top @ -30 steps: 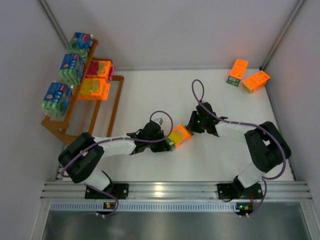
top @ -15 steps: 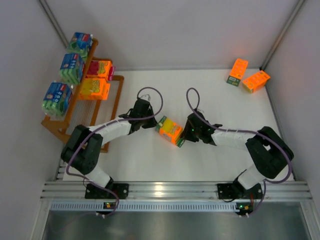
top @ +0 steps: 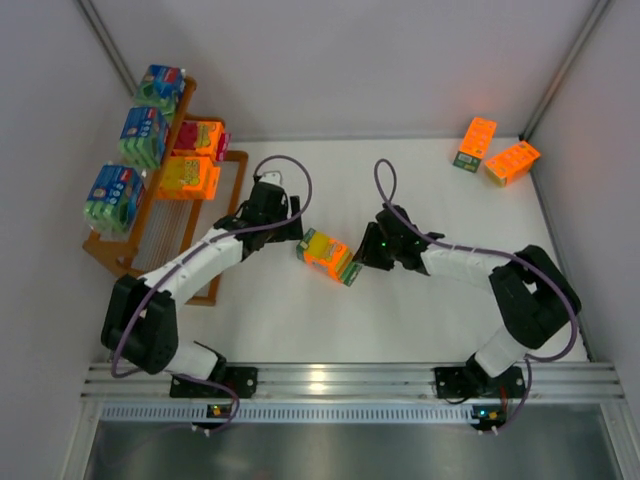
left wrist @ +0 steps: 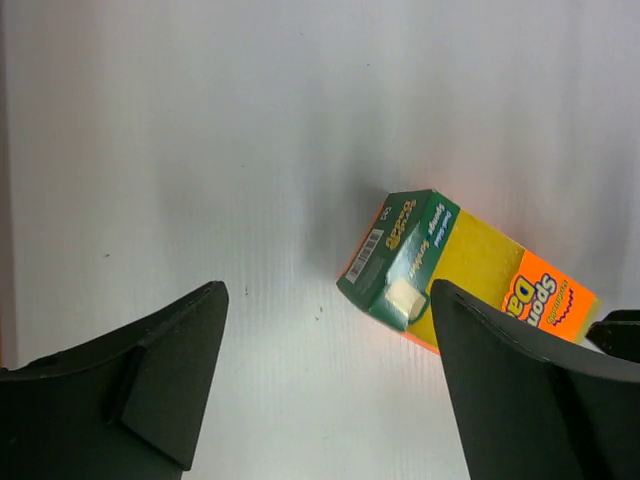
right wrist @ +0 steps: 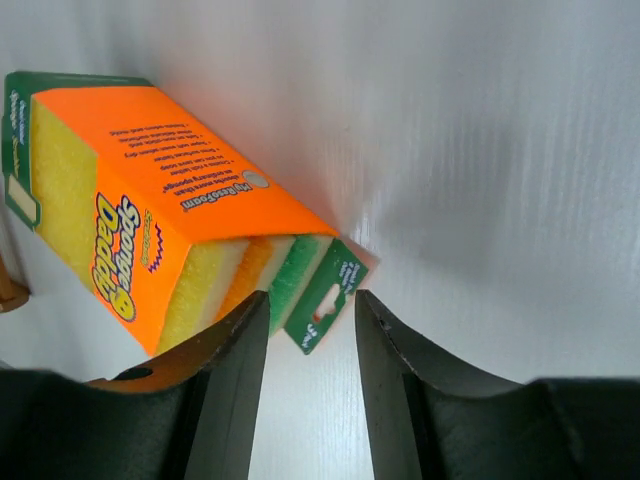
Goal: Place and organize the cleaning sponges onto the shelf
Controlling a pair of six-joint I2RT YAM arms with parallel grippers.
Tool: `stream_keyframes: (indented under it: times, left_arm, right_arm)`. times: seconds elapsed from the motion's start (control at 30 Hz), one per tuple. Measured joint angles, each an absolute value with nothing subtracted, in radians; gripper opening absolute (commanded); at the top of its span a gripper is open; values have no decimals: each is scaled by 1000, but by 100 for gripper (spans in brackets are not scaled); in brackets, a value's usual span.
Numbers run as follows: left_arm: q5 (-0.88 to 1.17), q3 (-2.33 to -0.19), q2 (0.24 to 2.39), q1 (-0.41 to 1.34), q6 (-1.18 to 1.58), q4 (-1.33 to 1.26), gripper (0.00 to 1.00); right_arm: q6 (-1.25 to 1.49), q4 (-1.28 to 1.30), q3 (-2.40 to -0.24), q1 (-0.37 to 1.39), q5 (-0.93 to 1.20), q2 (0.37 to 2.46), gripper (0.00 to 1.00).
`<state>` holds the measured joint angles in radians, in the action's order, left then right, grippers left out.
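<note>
White bench point(top: 420, 180): an orange sponge pack point(top: 327, 256), yellow-sided with green end flaps, lies mid-frame. My left claw point(left wrist: 325, 300) gapes, released. My right claw point(right wrist: 311, 300) flanks one flap, and I cannot tell if it pinches.

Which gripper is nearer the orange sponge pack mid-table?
Right. Right gripper sits at one end of the orange sponge pack; left gripper open, apart, on its shelf side.

Sponge pack point(top: 327, 256) mid-table, left gripper point(top: 288, 232) at its 10 o'clock, right gripper point(top: 363, 256) at 3; shelf point(top: 232, 210) far at 10, 2 packs point(top: 477, 142) at 2.
</note>
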<state>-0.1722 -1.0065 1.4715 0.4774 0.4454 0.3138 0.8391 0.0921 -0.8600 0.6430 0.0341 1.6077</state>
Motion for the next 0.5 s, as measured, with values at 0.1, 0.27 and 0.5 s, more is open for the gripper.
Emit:
stream_keyframes:
  times: [0.1,0.27,0.5]
  left_arm:
    - [-204,-1012,1400,477,453,367,97]
    - [-200,-1019,1340,484,472,406,98]
    - [-227,-1066,1369,708,385,428,98]
  right_arm:
    - [810,99,-859,607,68,1563,51]
    - [747,104,-858,559,108,1477,55]
    - [686,150,-804,439,108,1356,92]
